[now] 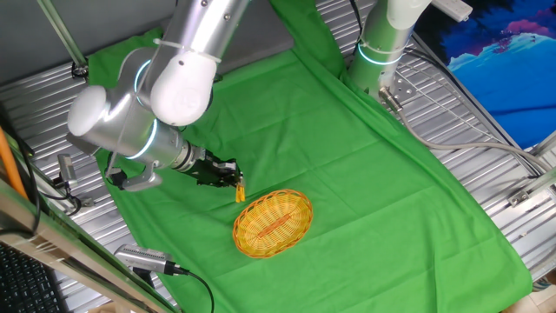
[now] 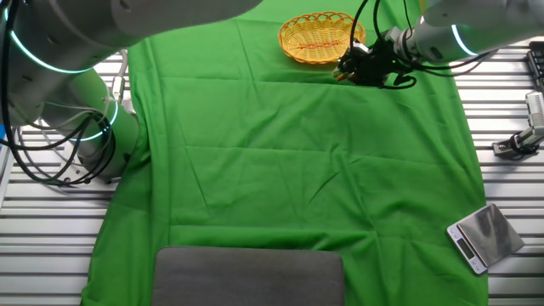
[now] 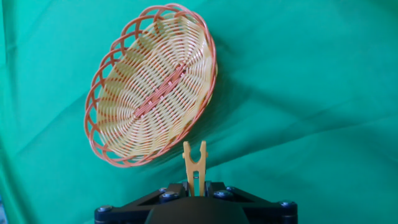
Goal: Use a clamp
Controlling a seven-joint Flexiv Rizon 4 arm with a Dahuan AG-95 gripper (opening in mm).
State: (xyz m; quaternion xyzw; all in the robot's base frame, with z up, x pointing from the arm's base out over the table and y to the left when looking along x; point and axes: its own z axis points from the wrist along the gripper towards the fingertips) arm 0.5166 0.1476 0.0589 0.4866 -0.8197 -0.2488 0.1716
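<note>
So the clamp (image 3: 194,167) is pinched at its tail end by the gripper (image 3: 195,186), jaws closed on it, with the two prongs pointing forward and spread just short of the basket (image 3: 152,84) rim. The step in hand looks like getting those prongs over the woven edge, so it's probably best done slowly: the squeeze should be kept firm enough that the prongs stay parted, and the clip should be lined up square to the rim, not slid in at a slant, since the light basket could easily be nudged across the green cloth (image 1: 347,156). The prong gap and its aim at the rim are only shown properly in the hand view. In one fixed view the clamp (image 1: 240,191) is seen as a little yellow sliver at the gripper (image 1: 228,175) tip, near the basket (image 1: 273,223), which gives the height above the cloth. In the other fixed view the clamp can't really be made out, though a small scale (image 2: 484,237) is picked up there, well apart.
</note>
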